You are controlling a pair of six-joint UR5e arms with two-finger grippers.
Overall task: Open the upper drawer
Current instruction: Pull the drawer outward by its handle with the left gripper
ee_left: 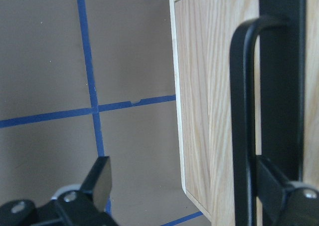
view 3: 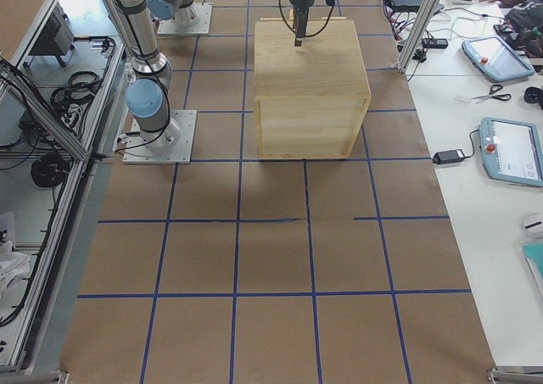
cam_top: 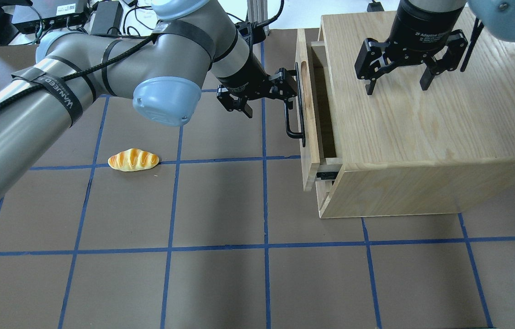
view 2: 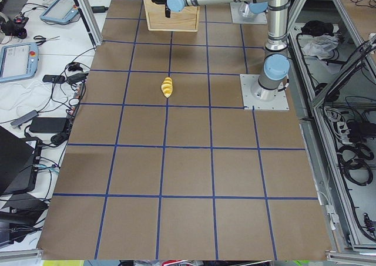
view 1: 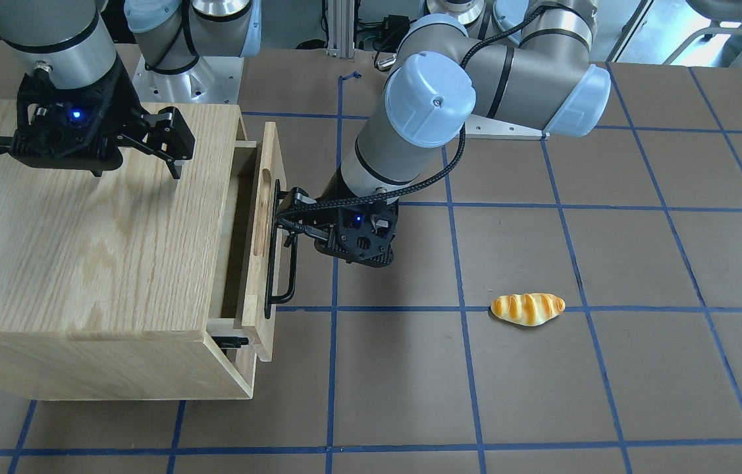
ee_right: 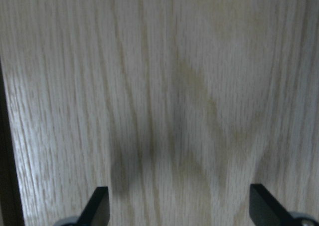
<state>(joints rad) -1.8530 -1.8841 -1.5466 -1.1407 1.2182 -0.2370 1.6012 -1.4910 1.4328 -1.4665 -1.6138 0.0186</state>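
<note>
While the upper drawer point(cam_top: 308, 137) stands part way out of the light wood cabinet point(cam_top: 422, 146), we see a gap between its front panel and the carcass. The oval slot in the panel's top edge shows, and so does a black slide rail point(cam_top: 328, 175) at the near side. The cabinet sits on the robot's right half of the table point(cam_top: 220, 283), with the drawer front facing the left arm.

We read the left gripper point(cam_top: 270, 108) as released, jaws wide. One finger point(ee_left: 274, 186) sits inside the black bar handle point(cam_top: 287, 123), right by the bar. The other hangs over the mat, apart from the drawer. It hooks the handle, no clamp.

We see the right gripper point(cam_top: 397, 87) spread wide too, pointing down at the cabinet top near the drawer edge and gripping nothing. We cannot tell whether its tips touch the wood.

Around:
- A toy bread roll point(cam_top: 133, 160), golden with pale stripes, lies by a blue tape line, well apart from the drawer, on the side its front faces.
- The left arm's elbow point(cam_top: 161, 100) hangs above the mat between roll and handle.
- Side benches carry teach pendants point(view 3: 513, 151), scissors point(view 3: 488, 96) and cables.

Writing:
- The right gripper's collar has lettering too small to read.
- A black strap point(cam_top: 63, 93) on the left arm has white letters starting "VAN"; the rest is unclear to us.
</note>
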